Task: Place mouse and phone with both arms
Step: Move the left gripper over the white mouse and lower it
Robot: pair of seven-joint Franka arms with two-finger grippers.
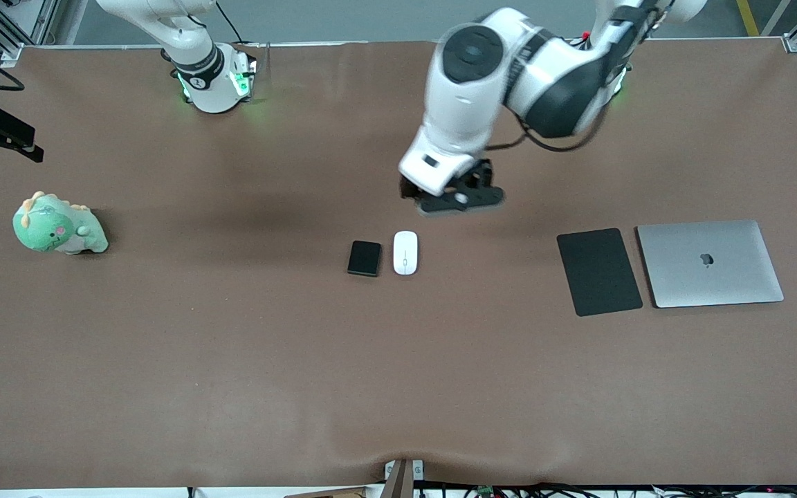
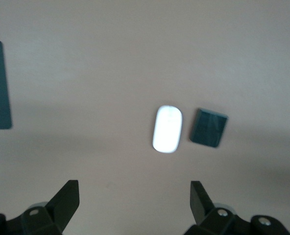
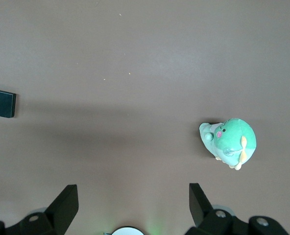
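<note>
Currently left gripper (image 1: 455,197) jaws wide above mouse (image 1: 405,252), frame centre, for approach; phone (image 1: 364,258) beside; right gripper (image 3: 130,205) jaws wide, waiting.

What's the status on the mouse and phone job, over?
Left gripper open, above mouse. Right gripper open, waiting. Phone beside mouse, both untouched. Nothing in the way.

Left gripper (image 1: 459,198) is hanging over the desk (image 1: 232,360), just up-desk of the mouse (image 1: 405,252); its fingers aren't touching anything. Phone (image 1: 364,258) is sitting just beside the mouse, toward the right arm's end. Black pad (image 1: 599,271) and closed laptop (image 1: 710,263) are lying side by side toward the left arm's end, well apart from the fingers. Green plush toy (image 1: 58,225) is sitting near the right arm's end.
</note>
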